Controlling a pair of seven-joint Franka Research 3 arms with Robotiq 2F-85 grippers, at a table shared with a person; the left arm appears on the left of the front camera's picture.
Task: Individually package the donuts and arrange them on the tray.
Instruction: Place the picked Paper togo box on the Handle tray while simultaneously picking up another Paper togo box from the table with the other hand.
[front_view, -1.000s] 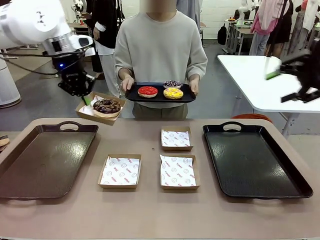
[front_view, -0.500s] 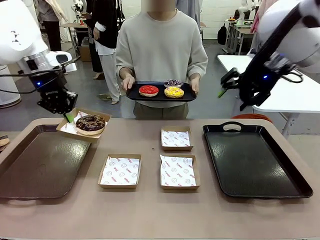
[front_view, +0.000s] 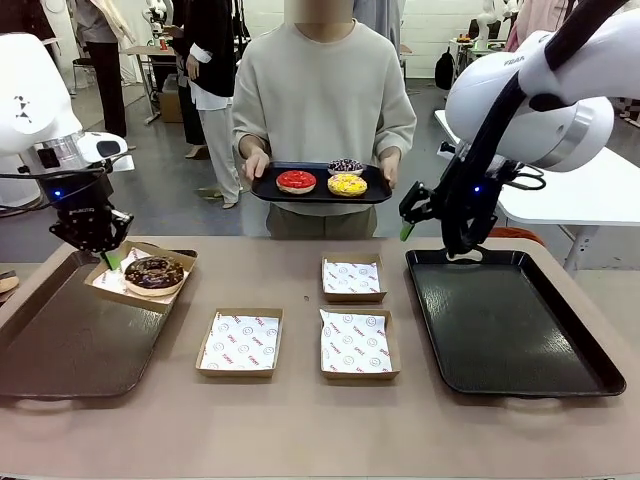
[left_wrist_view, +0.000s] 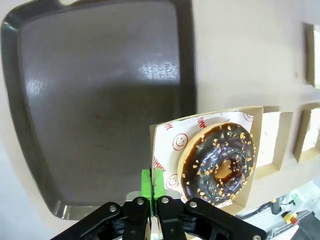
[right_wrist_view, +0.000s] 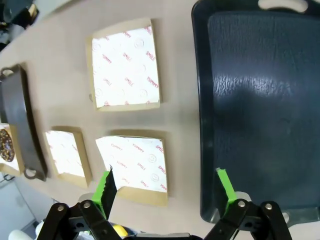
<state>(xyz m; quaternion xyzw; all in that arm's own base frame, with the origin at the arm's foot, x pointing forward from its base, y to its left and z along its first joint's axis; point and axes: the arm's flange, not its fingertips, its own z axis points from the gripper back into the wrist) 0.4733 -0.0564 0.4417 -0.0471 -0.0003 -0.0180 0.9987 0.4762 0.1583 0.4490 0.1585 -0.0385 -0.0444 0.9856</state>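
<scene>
1. Left gripper (left_wrist_view: 154, 181) is clamped on the edge of a cardboard box (front_view: 117, 287) holding the chocolate donut (front_view: 153, 273), over the brown tray's (front_view: 60, 345) far corner.
2. Right gripper (right_wrist_view: 165, 182) is spread wide and empty, by the black tray (front_view: 520, 335).
3. Person's small tray (front_view: 320, 199) holds the red donut (front_view: 296, 181), yellow donut (front_view: 347, 185) and purple donut (front_view: 345, 166).

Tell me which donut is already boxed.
The chocolate donut, in the paper box pinched by the left gripper at the brown tray. The red donut, yellow donut and purple donut lie bare on the person's black tray.
</scene>
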